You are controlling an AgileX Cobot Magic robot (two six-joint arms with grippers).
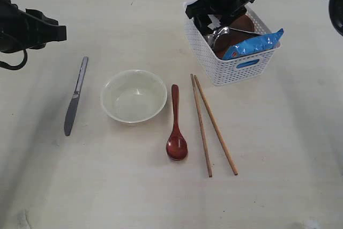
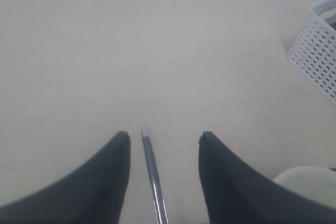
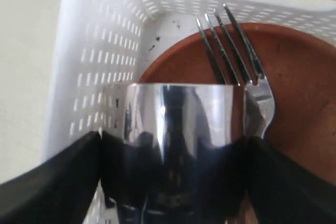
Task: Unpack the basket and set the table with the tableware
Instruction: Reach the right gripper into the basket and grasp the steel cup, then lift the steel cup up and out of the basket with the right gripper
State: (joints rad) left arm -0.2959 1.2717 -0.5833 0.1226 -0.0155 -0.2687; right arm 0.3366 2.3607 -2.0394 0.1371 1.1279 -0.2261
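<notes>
Left arm: left gripper (image 2: 164,136) has its fingers (image 2: 113,182) parted to a moderate gap and holds nothing. In the left wrist view the steel knife (image 2: 153,177) lies flat on the tabletop (image 2: 157,51), running lengthwise through the gap. Its blunt end sits about level with the fingertips, and bare tabletop shows on both sides of it, so neither finger touches it. In the exterior view the knife (image 1: 75,97) lies just beside the white bowl (image 1: 134,96), on the side away from the basket.

Right arm: right gripper (image 3: 173,137) is down inside the white basket (image 3: 105,51) with its fingers (image 3: 47,182) spread wide. The steel cup (image 3: 178,108) stands between them and fills the whole gap. Its sides meet both inner finger faces in the picture, but I cannot tell whether they press on it. Behind the cup a steel fork (image 3: 236,61) rests on the brown plate (image 3: 299,77), tines toward the basket wall.

Already on the tabletop, from the exterior view: wooden spoon (image 1: 176,127) beside the bowl, then two chopsticks (image 1: 211,124) side by side. A blue crisp packet (image 1: 252,44) leans in the basket.
</notes>
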